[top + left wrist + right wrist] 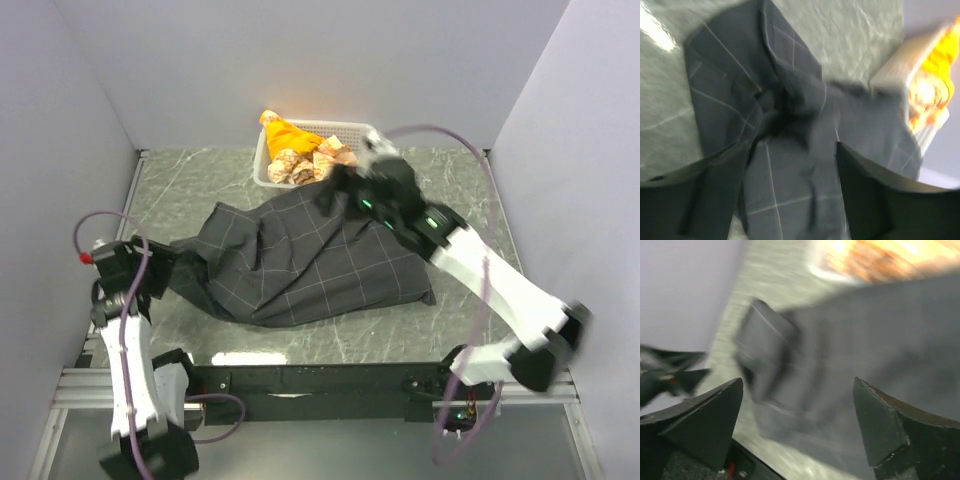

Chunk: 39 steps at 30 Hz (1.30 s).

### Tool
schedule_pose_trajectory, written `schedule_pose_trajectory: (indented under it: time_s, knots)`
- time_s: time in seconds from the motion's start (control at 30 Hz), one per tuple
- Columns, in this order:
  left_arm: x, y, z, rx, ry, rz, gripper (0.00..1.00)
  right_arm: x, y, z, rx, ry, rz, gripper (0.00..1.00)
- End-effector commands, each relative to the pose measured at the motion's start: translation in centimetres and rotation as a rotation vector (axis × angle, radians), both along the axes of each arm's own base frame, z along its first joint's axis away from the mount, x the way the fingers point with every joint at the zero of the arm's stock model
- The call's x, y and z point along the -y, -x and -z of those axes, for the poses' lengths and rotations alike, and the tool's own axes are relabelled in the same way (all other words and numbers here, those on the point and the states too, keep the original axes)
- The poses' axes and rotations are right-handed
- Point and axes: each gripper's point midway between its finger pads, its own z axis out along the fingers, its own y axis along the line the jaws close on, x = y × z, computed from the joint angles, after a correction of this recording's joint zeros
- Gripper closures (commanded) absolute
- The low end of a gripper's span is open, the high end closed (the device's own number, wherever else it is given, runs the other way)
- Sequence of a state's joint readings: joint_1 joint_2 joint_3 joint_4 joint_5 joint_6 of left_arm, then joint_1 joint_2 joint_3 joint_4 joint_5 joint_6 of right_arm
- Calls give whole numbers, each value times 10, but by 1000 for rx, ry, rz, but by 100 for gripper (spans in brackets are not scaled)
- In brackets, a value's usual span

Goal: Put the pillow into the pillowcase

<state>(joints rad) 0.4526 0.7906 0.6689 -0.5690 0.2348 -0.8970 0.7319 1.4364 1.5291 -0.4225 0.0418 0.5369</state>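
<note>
The large dark charcoal-grey fabric pillowcase with a thin light windowpane check lies crumpled and bulky across the middle of the grey-green marbled table. Its far corner is just beside the white plastic mesh basket, which holds orange-and-white cloth bundles. The pillow itself does not show in any view. The left gripper sits at the case's left end, its fingers spread apart with gathered fabric lying between them, unclenched. The right gripper hangs over the far corner by the basket, its fingers likewise released, in a blurred view
</note>
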Motion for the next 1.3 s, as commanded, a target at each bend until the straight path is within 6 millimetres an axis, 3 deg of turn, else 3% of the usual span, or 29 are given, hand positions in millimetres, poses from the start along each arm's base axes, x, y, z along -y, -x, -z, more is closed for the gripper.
schedule_pose_trajectory:
  time_s: [0.0,0.03,0.07,0.1,0.17,0.2,0.23,0.37,0.43,0.47,0.5,0.53,0.57,0.63,0.67,0.7,0.73,0.77,0.8,0.83,0.87,0.9,0.93,0.97,1.0,1.07,1.17,1.2,1.27]
  knots:
    - [34,4,-52,235,-153,126,19,102,26,38,1,-41,295,1]
    - [41,8,-48,232,-156,142,17,111,31,52,-3,-55,325,0]
    - [62,12,-49,249,-136,200,16,119,39,70,-23,-55,348,0]
    - [67,14,-38,228,-138,206,14,136,55,106,-79,-50,389,0]
    - [94,19,-27,214,-111,292,13,154,67,140,-121,-46,450,0]
    - [101,21,-9,178,-103,310,12,168,78,167,-164,-65,499,0]
    - [119,21,-6,194,-98,368,11,174,82,179,-185,-75,518,0]
    - [159,26,19,101,-135,422,6,204,92,220,-230,-109,626,0]
    - [176,27,7,125,-197,431,2,212,88,228,-239,-125,648,0]
    - [182,24,12,96,-220,431,2,214,89,241,-269,-114,651,0]
    - [187,20,6,103,-229,429,3,204,86,241,-275,-146,601,0]
    - [191,16,5,102,-236,430,4,209,81,244,-284,-156,619,0]
    - [194,10,13,75,-271,436,5,208,78,252,-314,-141,620,0]
    - [202,-2,11,83,-281,438,23,206,71,250,-310,-141,604,5]
    - [200,-7,21,49,-339,435,35,208,62,239,-296,-143,613,12]
    - [196,-13,13,37,-369,415,76,211,63,236,-300,-113,609,44]
    - [186,-18,9,23,-401,374,92,216,62,227,-286,-103,620,68]
    - [177,-22,4,10,-425,345,99,221,56,194,-218,-132,631,82]
    - [173,-29,-14,37,-416,327,99,228,64,188,-219,-95,636,95]
    - [156,-37,-25,51,-411,276,99,234,65,171,-188,-90,652,99]
    - [144,-38,-46,100,-405,257,99,238,69,129,-98,-130,652,100]
    - [136,-41,-64,140,-385,242,99,248,79,123,-99,-92,668,100]
    - [114,-44,-76,156,-389,182,99,254,84,108,-71,-90,678,100]
    - [103,-41,-91,186,-398,169,99,260,92,76,-1,-117,688,100]
    - [96,-40,-110,218,-391,151,99,265,101,75,-14,-84,694,100]
    - [86,-34,-125,220,-401,139,99,268,111,59,5,-94,694,100]
    - [97,-33,-156,313,-370,194,99,273,118,74,-12,-82,712,87]
    - [106,-34,-155,320,-357,244,99,274,119,84,-34,-74,725,69]
    - [123,-39,-140,278,-339,334,99,271,123,107,-81,-61,712,47]
